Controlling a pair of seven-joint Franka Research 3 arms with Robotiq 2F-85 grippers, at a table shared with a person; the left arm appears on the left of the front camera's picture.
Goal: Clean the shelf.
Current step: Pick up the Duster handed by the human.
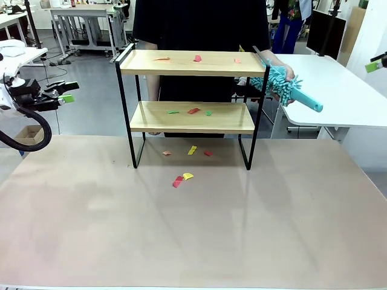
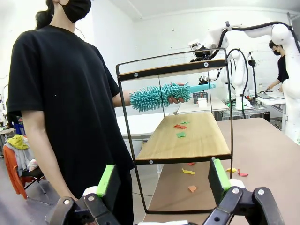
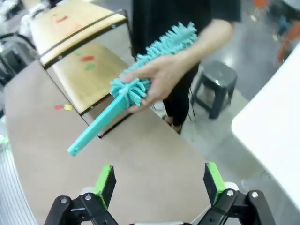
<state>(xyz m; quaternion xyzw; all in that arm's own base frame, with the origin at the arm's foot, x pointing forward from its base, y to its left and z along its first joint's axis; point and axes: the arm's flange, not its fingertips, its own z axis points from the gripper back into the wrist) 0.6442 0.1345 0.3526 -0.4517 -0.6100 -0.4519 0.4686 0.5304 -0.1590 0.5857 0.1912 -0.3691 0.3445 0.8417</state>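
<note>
The shelf (image 1: 193,63) stands at the middle of the table's back edge, a two-tier wooden rack in a black frame (image 2: 183,140) (image 3: 75,28), with coloured paper scraps (image 1: 198,58) on both boards and on the table beneath. A person's hand (image 3: 164,77) holds a teal fluffy duster (image 1: 284,84) (image 2: 154,96) (image 3: 140,79) beside the shelf's right end, handle pointing toward my right arm. My left gripper (image 1: 66,96) (image 2: 161,180) hangs open off the table's left side. Facing the duster's handle, my right gripper (image 1: 376,64) (image 3: 159,180) is open at the far right edge.
More scraps (image 1: 183,179) lie on the brown table (image 1: 193,229) in front of the shelf. A white table (image 1: 338,84) stands at the right. A grey stool (image 3: 215,82) sits on the floor by the person. Other desks fill the background.
</note>
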